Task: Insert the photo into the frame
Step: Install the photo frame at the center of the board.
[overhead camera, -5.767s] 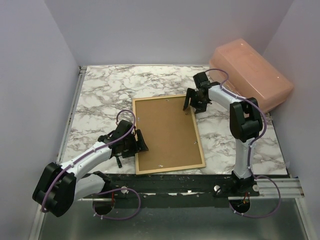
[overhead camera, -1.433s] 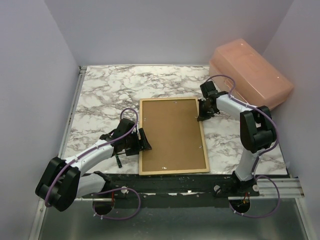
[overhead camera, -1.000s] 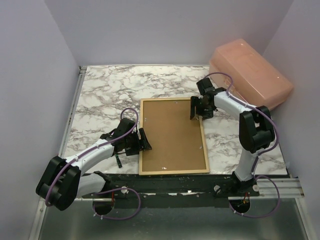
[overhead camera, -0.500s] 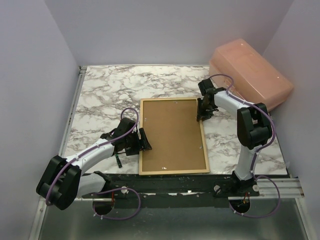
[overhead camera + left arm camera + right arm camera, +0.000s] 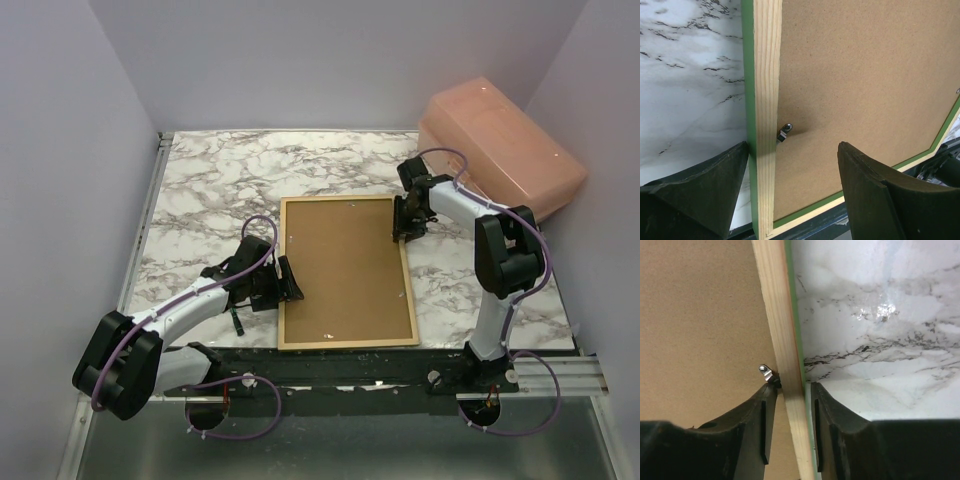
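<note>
The marbled surface carried the frame wood-side up, with a brown board seated in it and its long axis running 12 to 6. At the frame's 2 o'clock, the right claw straddled the right rail, its tips drawn nearly onto the wood (whether it was truly pinching, I could not tell). At 9, the left claw stood spread wide across the left rail. No photo showed.

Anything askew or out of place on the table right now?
Only the pink box at the far right: it sits tilted, seemingly past the table edge. The frame lies flat, board seated squarely.
</note>
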Robot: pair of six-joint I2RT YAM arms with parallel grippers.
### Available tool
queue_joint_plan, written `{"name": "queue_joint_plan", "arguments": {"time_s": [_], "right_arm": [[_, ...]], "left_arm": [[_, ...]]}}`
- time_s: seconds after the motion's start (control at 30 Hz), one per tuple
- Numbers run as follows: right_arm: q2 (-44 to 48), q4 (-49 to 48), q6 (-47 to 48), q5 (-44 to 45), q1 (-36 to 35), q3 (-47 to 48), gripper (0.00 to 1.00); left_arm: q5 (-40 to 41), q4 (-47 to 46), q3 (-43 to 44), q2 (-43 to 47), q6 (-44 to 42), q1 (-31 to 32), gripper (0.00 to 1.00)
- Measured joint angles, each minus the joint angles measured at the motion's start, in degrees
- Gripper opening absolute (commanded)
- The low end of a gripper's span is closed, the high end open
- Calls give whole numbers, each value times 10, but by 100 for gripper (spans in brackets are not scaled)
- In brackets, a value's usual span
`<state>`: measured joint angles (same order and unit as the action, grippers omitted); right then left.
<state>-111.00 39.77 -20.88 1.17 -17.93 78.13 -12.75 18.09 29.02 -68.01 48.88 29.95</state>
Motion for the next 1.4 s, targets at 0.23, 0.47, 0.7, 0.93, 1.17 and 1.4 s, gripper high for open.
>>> {"name": "queue_joint_plan", "arguments": {"time_s": [0.23,0.47,0.7,0.93,1.17,1.4], "right_arm": [[0,-10,-3,-2,0,-2,55],[-16,-10,-4,-2,0,18,49],[-16,-9,-5,3,3,19,7],[-16,-10,-5,7,3,20,0],[-6,-25,-5,11,3,6,17],[-7,-39,-12,-13,3,1,53]], "left_arm": [[0,3,3,-2,-2,0,75],[-2,5,6,-10,-5,0,74],[-2,5,6,-10,-7,0,74],[-3,4,6,-9,-8,0,74],[-4,4,6,-8,-9,0,74],[-4,7,9,-8,-10,0,74]]}}
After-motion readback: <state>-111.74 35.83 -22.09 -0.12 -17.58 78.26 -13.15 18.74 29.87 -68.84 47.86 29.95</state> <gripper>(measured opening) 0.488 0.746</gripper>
